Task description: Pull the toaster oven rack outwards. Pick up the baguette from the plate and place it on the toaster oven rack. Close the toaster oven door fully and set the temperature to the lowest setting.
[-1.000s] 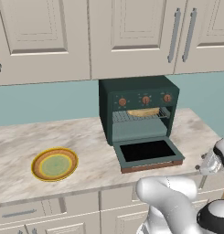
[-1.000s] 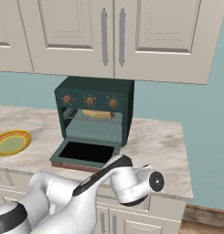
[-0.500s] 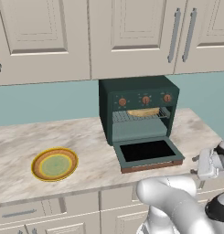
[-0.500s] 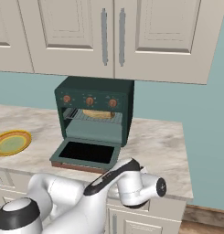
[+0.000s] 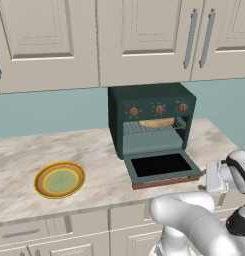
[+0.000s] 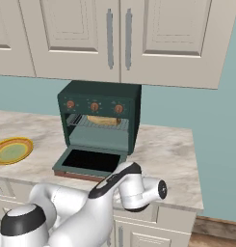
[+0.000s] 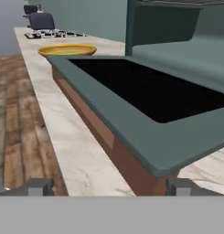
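Since a second ago the arm's wrist has swung lower and farther forward along the bench edge, while the oven, plate and bread lie as they did. The tool (image 7: 111,186) now sits low in front of the toaster oven door (image 7: 145,114), its two dark tips spread wide to either side of the door's near corner, holding nothing.

The toaster oven (image 5: 151,120) stands on a pale marbled bench (image 5: 94,150) against a teal wall (image 5: 49,112), under a row of cream cabinets (image 5: 49,40) with long metal handles. Its door lies folded down flat, black glass facing up, the reddish-brown bar handle (image 5: 166,181) along its front edge. Inside the cavity the toaster oven rack (image 5: 144,127) carries the baguette (image 5: 156,123), which lies across the bars toward the right. Three orange-brown knobs (image 6: 94,106) run across the upper front.

The plate (image 5: 59,179) rests well to the left of the oven, near the bench's front edge. Cream drawers (image 5: 54,230) sit below the bench. The hand view shows a wooden plank floor (image 7: 17,119) beside the bench.
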You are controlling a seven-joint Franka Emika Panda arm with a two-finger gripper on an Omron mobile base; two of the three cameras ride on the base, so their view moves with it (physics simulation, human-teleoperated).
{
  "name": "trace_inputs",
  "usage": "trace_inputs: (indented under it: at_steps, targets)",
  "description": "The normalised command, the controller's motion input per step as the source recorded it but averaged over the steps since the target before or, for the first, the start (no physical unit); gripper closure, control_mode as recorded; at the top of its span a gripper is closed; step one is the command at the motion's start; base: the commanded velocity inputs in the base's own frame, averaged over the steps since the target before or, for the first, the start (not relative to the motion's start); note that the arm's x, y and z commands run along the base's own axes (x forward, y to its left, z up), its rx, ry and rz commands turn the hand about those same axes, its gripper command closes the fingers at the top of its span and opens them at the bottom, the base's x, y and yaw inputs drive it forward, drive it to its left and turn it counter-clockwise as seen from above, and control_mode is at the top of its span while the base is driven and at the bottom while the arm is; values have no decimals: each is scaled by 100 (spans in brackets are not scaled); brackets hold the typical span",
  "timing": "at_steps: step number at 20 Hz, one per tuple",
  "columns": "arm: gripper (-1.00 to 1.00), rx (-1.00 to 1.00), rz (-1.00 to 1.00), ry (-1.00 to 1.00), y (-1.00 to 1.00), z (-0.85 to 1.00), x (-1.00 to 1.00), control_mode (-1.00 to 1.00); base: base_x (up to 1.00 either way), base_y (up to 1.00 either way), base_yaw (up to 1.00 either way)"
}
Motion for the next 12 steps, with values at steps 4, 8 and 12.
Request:
trace_inputs:
  at_steps: [4, 8, 12]
  targets:
    - [-100, 4, 0, 0, 37, 0, 6, -100, 0, 0, 0]
    - [-100, 11, 0, -11, 33, 36, 0, -100, 0, 0, 0]
    - [-100, 4, 0, -17, 38, 76, 6, -100, 0, 0, 0]
